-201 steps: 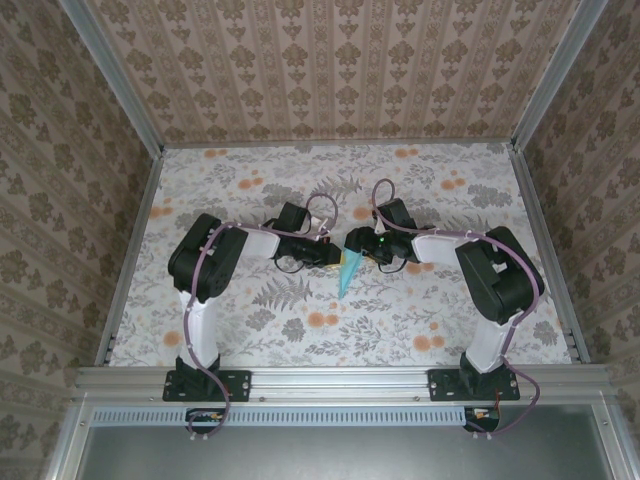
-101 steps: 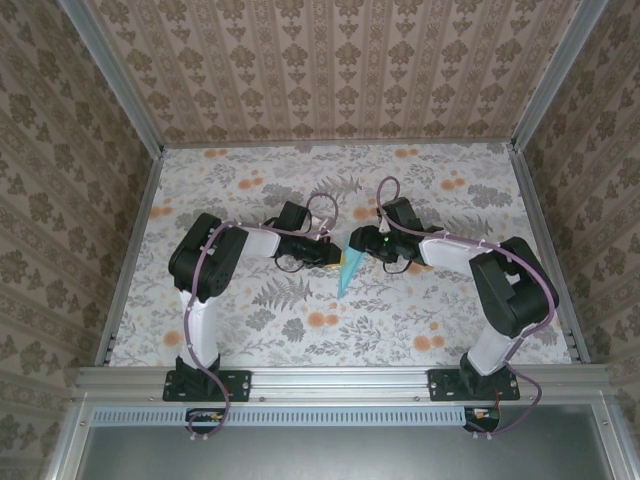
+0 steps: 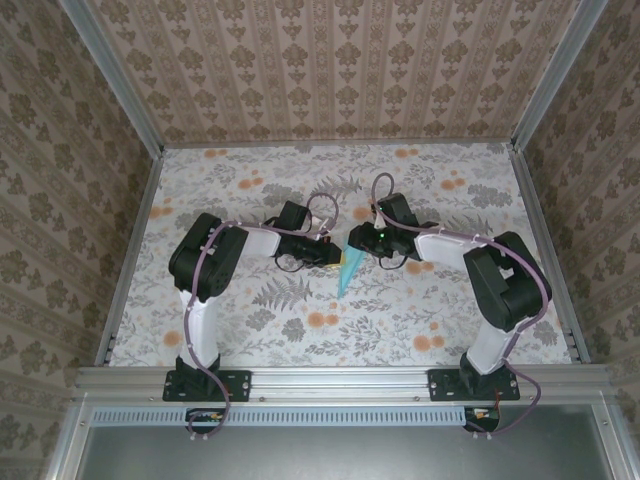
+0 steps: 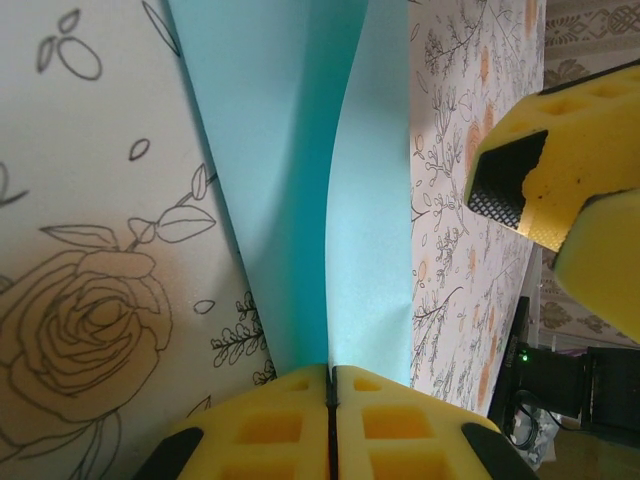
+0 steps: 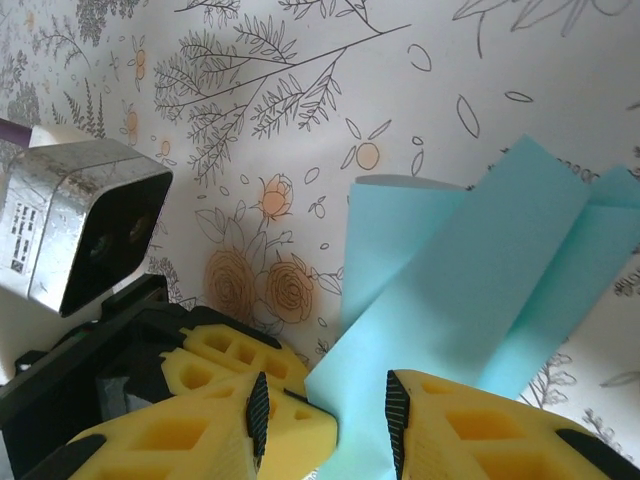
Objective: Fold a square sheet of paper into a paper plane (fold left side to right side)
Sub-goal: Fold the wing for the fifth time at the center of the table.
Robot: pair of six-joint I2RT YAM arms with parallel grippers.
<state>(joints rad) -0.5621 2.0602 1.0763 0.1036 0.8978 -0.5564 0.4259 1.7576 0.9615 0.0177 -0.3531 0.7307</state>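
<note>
the paper plane (image 3: 347, 271) lies in the middle of the table (image 3: 250, 330), a narrow blue dart with its tip toward the arm bases (image 3: 207, 383) and its wide end between the two grippers. the left gripper (image 4: 330, 388) is pinched shut on that wide end. its yellow pads (image 4: 400, 425) meet with no gap, the paper comes out from between them, and the layers above the pinch bow apart a little. the right gripper (image 5: 323, 415) straddles the same end from the other side. its fingers (image 5: 450, 430) are parted with paper lying in the gap, not clamped as far as i can see.

the step looks like bringing one flap across onto the other. to do it well, the left pinch should hold firm on the centre crease as the hinge and not drag the plane over the table. the right fingers should close only on the loose flap, near its outer edge, not on both layers. the flap should then go over in a low arc, edge lined up with edge before pressing, because the paper looks thin and will likely buckle or crease crooked if pulled sideways.
</note>
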